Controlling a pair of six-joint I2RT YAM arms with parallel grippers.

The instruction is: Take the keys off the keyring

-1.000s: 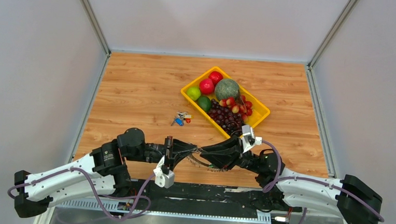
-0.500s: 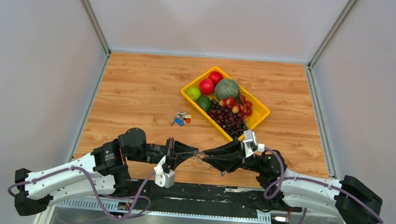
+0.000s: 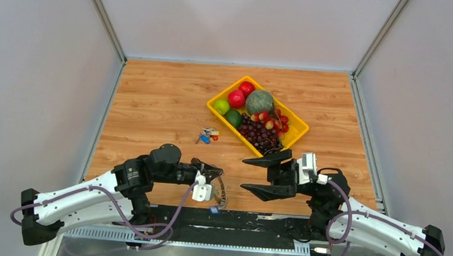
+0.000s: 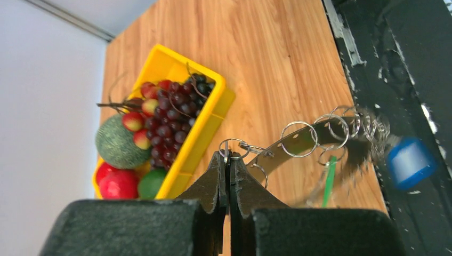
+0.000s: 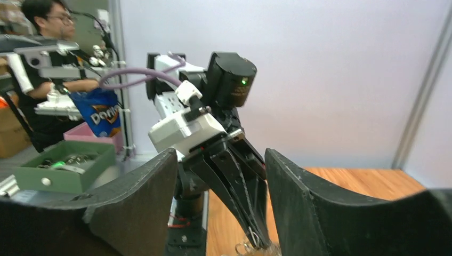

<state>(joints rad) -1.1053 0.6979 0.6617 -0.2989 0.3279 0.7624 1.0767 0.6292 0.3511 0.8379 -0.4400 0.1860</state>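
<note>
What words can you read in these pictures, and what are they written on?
"Doritos": on the blue chip bag hanging in the room behind the robot, seen in the right wrist view.
Blue key: too blurred to show any writing.
Nothing else in any view has words or numbers that can be read.

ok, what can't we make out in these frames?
- Left wrist: blue-capped key is motion-blurred; whether it's on the keyring is unclear.
- Left wrist: green-capped key is a blurred sliver.
- Top view: keyring at the left hand is too small to resolve.
- Right wrist: keyring is cut off by the bottom edge.
</note>
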